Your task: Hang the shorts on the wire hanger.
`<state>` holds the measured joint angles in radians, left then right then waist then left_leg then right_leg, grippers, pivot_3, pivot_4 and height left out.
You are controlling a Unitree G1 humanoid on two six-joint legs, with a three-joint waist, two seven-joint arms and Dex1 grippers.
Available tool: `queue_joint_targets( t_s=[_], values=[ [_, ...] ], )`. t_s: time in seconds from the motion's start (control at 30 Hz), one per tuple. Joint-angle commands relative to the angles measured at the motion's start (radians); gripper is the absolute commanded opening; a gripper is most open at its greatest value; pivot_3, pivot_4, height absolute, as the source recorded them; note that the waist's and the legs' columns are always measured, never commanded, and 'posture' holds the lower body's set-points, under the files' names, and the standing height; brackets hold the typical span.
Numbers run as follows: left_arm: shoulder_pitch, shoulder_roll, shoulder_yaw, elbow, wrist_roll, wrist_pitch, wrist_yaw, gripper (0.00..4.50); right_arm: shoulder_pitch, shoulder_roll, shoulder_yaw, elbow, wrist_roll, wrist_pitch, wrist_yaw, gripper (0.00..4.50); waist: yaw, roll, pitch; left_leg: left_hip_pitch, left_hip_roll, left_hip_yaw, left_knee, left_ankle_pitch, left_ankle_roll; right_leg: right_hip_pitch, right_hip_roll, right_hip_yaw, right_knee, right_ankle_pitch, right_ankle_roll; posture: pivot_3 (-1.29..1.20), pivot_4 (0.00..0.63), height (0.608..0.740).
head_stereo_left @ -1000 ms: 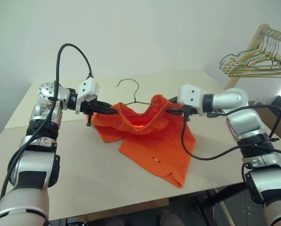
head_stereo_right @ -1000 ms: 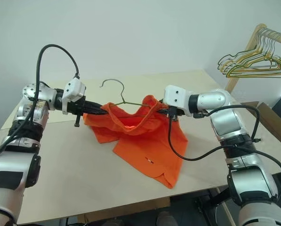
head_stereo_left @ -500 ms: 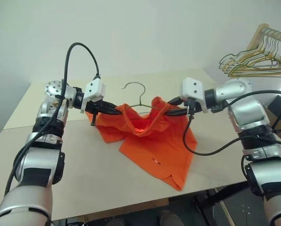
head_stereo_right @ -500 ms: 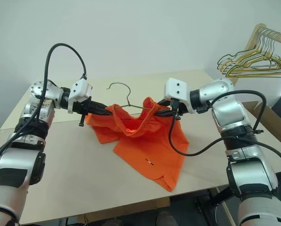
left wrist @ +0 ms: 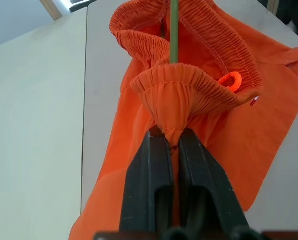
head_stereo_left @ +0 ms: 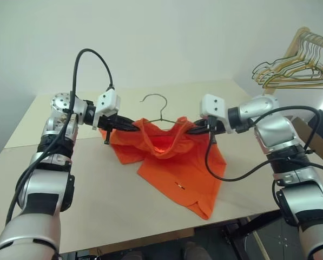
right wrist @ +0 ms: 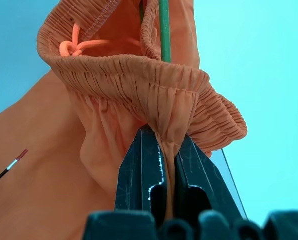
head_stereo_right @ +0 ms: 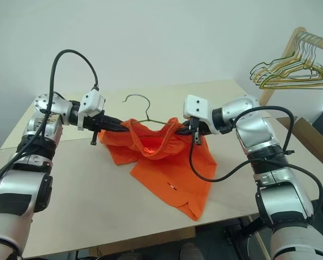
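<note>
Shorts stretched by the waistband between two claws, above the pale surface (head_stereo_left: 96,200).

The orange shorts (head_stereo_left: 172,162) hang with the legs draping down onto the surface; the waistband is held up at both ends. The left claw (left wrist: 171,137) is pinched tight on one gathered end of the waistband, the right claw (right wrist: 163,135) pinched tight on the other. The wire hanger (head_stereo_left: 157,111) sits at the waistband opening, hook rising behind the shorts, its thin wire running inside the band.
</note>
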<state>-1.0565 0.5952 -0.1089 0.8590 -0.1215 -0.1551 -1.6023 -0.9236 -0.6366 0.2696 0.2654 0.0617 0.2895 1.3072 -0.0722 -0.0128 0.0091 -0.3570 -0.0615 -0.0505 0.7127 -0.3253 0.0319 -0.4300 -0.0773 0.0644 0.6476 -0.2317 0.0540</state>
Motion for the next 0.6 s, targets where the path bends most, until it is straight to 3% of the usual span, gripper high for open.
queue_joint_targets(
  t_s=[0.03,0.2,0.23,0.33,0.6],
  values=[
    [-0.048,-0.003,0.040,-0.004,-0.036,0.003,0.000,0.00,-0.025,0.001,-0.011,-0.003,-0.006,0.002,-0.015,0.04,0.000,0.000,0.000,0.000,0.000,0.000,0.000,0.000,0.000,0.000,0.000,0.000,0.000,0.000,0.000,-0.05,0.000,0.740],
    [-0.053,-0.003,0.054,0.015,-0.041,0.023,0.012,0.00,-0.026,-0.002,-0.024,-0.001,0.003,-0.002,-0.015,0.04,-0.001,0.000,0.000,0.000,0.000,0.000,0.000,0.000,0.000,0.000,0.000,0.000,0.000,0.000,0.000,-0.05,0.000,0.740],
    [-0.058,-0.003,0.059,0.024,-0.045,0.033,0.013,0.46,-0.031,-0.004,-0.031,0.001,0.013,0.013,-0.010,0.00,-0.001,0.000,0.000,0.000,0.000,0.000,0.000,0.000,0.000,0.000,0.000,0.000,0.000,0.000,0.000,-0.05,0.000,0.740],
    [-0.061,0.008,0.054,0.026,-0.085,0.046,-0.010,0.97,-0.043,-0.009,-0.045,0.014,0.026,0.018,-0.002,0.00,-0.001,0.000,0.000,0.000,0.000,0.000,0.000,0.000,0.000,0.000,0.000,0.000,0.000,0.000,0.000,-0.05,0.000,0.740],
    [-0.126,0.060,0.111,0.083,-0.134,0.026,0.007,3.25,-0.122,-0.057,-0.130,0.086,0.115,0.062,0.075,0.00,-0.004,0.000,0.000,-0.007,0.000,0.000,0.001,0.000,-0.001,-0.007,0.000,0.000,0.001,0.000,0.000,-0.05,0.000,0.740]
  ],
)
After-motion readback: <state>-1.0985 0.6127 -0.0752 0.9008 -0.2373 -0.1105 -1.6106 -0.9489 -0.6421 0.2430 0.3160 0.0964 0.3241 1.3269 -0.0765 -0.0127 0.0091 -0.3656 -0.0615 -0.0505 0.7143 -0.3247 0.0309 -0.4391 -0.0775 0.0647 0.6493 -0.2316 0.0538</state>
